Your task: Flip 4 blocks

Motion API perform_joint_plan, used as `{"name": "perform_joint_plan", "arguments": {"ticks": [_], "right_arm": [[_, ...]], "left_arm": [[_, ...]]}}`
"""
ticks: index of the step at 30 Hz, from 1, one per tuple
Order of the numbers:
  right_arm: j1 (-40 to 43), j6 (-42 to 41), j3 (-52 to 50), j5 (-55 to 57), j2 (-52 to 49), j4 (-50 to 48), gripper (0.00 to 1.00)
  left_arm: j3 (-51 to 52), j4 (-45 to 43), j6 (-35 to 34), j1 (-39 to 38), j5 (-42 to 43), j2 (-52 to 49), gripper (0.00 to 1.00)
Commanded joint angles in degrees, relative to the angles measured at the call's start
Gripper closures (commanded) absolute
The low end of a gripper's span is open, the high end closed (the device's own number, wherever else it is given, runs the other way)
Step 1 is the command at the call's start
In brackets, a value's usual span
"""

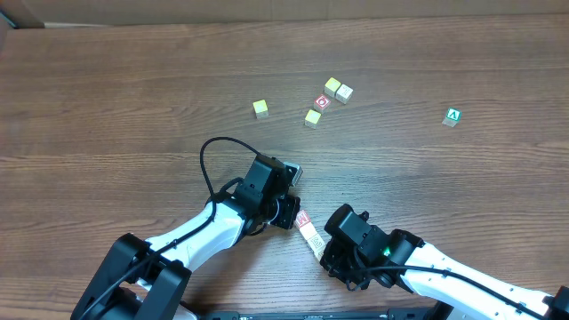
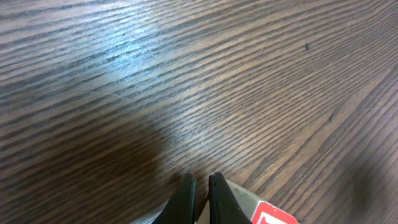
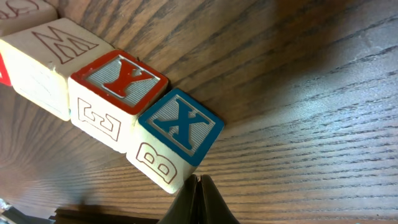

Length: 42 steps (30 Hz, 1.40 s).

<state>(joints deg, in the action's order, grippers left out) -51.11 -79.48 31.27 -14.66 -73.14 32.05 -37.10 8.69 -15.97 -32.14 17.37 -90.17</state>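
Four small blocks with yellow or cream tops lie far out on the table: one (image 1: 260, 108) to the left, one (image 1: 312, 117) in the middle, and a touching pair (image 1: 332, 86) (image 1: 344, 92). Both grippers are well short of them, near the table's front edge. My left gripper (image 1: 292, 174) (image 2: 200, 184) is shut with nothing between its fingers, over bare wood. My right gripper (image 1: 325, 258) (image 3: 199, 184) is also shut and empty. Its tip sits at the bottom corner of a blue X cube (image 3: 180, 124).
A short row of lettered cubes (image 1: 310, 235) lies between the two grippers: blue X, red Y (image 3: 118, 81), a cream W (image 3: 56, 46). Its red-faced end cube (image 2: 273, 215) is beside my left fingers. Among the blocks sits a red ring cube (image 1: 322, 102); a green A cube (image 1: 452, 116) lies far right.
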Motion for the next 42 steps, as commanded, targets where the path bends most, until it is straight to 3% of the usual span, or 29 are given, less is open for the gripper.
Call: {"name": "perform_joint_plan", "arguments": {"ticks": [1,42], "right_arm": [[0.04,-0.07,0.2,1.49,0.09,-1.84,0.96],[-2.1,-1.75,0.2,3.04,-4.26,-6.99,0.96]], "left_arm": [[0.61,0.17,-1.42,-0.57,5.2,-0.85,0.96],[0.61,-3.02,-2.03,-0.57,6.47,-4.33,0.96]]}}
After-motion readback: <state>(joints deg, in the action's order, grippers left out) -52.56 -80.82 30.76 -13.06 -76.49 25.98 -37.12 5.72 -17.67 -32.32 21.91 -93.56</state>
